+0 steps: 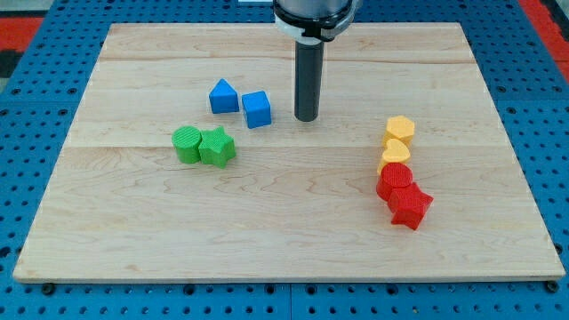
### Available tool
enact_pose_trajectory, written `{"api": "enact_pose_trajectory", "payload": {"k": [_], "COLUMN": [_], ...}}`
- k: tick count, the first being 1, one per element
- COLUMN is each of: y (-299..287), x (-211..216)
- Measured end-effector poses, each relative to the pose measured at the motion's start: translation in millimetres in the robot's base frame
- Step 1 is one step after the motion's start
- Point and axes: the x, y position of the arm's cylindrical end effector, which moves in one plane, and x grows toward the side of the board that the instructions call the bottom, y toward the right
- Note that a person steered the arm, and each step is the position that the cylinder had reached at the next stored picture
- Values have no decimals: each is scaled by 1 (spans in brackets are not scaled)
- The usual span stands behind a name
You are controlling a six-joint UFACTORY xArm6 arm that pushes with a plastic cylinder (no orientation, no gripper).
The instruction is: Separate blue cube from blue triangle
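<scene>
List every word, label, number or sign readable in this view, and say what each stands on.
None: no readable text anywhere in this view.
The wooden board, blue cube, blue triangle, the green, yellow and red blocks and the dark rod down to my tip, which stands just right of the blue cube, carry no markings.

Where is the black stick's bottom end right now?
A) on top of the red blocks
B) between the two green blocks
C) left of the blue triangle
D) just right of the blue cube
D: my tip stands on the board just to the view's right of the blue cube, with a small gap between them, and the blue triangle is on the cube's other side.
</scene>
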Motion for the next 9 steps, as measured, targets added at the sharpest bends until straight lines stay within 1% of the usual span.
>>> {"api": "enact_pose_trajectory", "payload": {"k": [2,3,4,5,6,7,8,9], "y": [0,1,2,-32,-69,-71,-94,-141], "x": [-3,4,35,40,21,-23,-46,-61]}}
